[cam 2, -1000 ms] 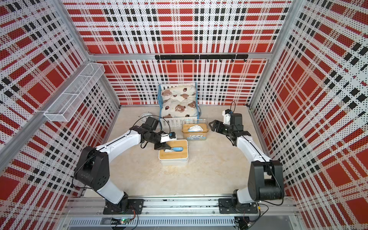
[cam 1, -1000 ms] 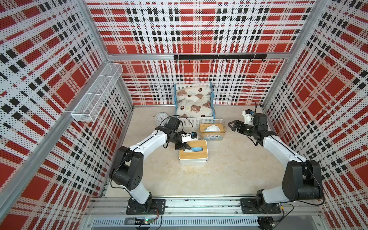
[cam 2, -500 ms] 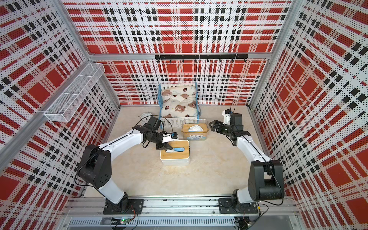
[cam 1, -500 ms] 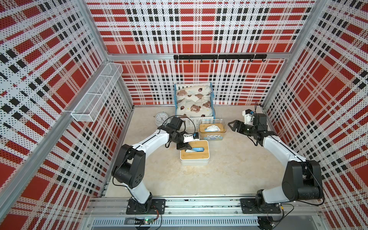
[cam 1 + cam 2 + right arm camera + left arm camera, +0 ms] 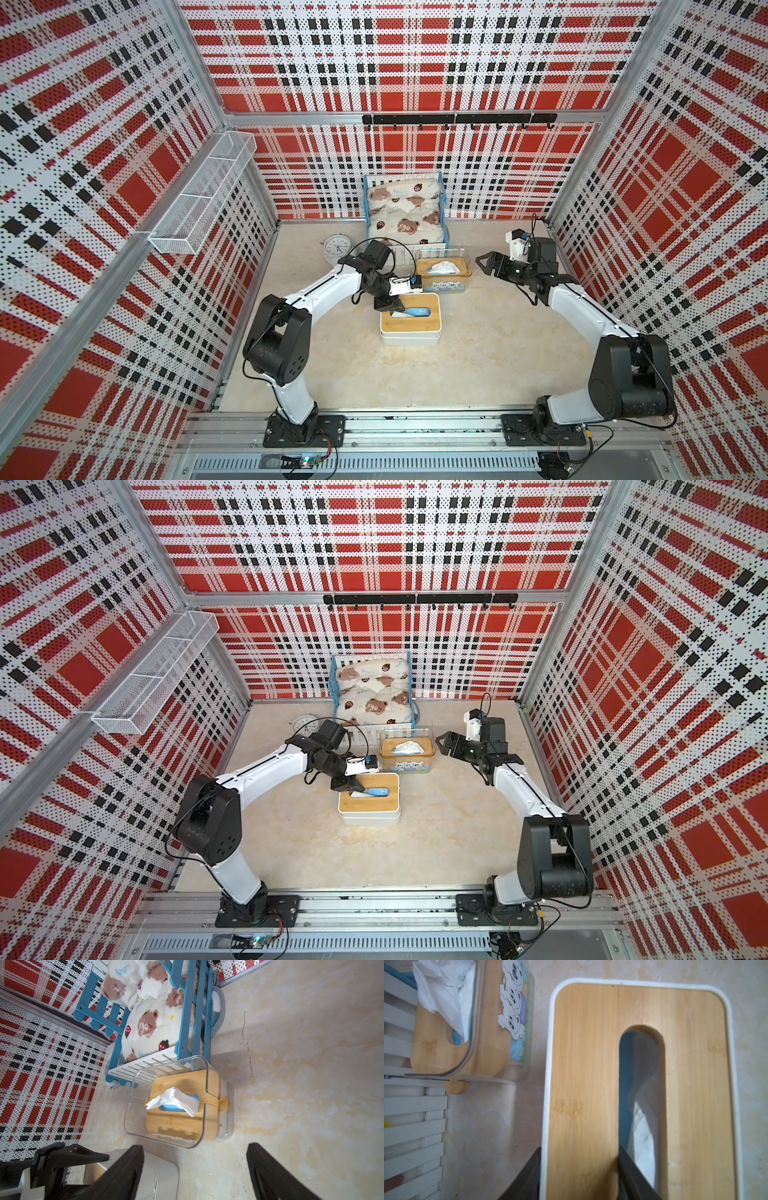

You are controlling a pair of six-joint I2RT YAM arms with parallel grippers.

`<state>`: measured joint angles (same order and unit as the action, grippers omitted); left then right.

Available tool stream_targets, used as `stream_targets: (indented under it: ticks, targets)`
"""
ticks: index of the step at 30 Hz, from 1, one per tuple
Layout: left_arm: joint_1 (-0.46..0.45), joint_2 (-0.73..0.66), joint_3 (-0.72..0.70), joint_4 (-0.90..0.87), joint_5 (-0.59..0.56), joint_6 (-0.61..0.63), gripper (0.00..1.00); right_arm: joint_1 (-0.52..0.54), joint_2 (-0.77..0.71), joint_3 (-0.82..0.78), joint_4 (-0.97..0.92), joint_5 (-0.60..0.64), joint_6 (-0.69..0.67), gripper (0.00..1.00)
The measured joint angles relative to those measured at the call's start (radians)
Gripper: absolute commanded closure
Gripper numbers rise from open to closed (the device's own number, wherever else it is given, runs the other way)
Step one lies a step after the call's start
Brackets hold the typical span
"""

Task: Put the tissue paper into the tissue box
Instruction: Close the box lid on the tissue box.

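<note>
**Bench (image 5: pixel 478 353) seen from above and from both wrists.** My left hand (image 5: pixel 397 309) is half closed on the white box (image 5: pixel 409 338). In the left wrist view one finger (image 5: pixel 527 1176) lies against the outer wall. The other (image 5: pixel 631 1174) stands in the slot (image 5: pixel 626 1084) of the lid (image 5: pixel 583 1064), and the lid strip is pinched between them. A tissue pack (image 5: pixel 643 1126), blue wrap and white paper, lies inside under the slot. My right hand (image 5: pixel 483 265) hangs wide and empty, beside the clear box (image 5: pixel 446 286) but apart from it. That box holds a second pack (image 5: pixel 176 1108), with a white sheet (image 5: pixel 442 267) standing out of its top. The two boxes sit near each other without touching, in front of the toy bed (image 5: pixel 405 212).
</note>
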<state>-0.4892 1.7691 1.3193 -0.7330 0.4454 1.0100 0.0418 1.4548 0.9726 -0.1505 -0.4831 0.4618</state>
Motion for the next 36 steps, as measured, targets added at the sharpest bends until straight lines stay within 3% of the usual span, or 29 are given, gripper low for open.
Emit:
stream_targets:
  ticks: [9,18,23,36]
  targets:
    - [-0.011,0.031,0.039,-0.027,-0.006,-0.019,0.58,0.000,-0.010,-0.005,-0.002,0.000,0.000,0.15]
    - [-0.014,0.047,0.065,-0.060,-0.022,-0.062,0.69,0.000,-0.025,-0.016,-0.006,0.001,0.000,0.15]
    - [-0.021,0.050,0.079,-0.092,-0.038,-0.091,0.70,0.000,-0.025,-0.017,-0.005,0.000,0.000,0.15]
    - [-0.059,0.070,0.124,-0.141,-0.126,-0.150,0.61,0.010,-0.026,-0.017,-0.011,0.007,0.003,0.15]
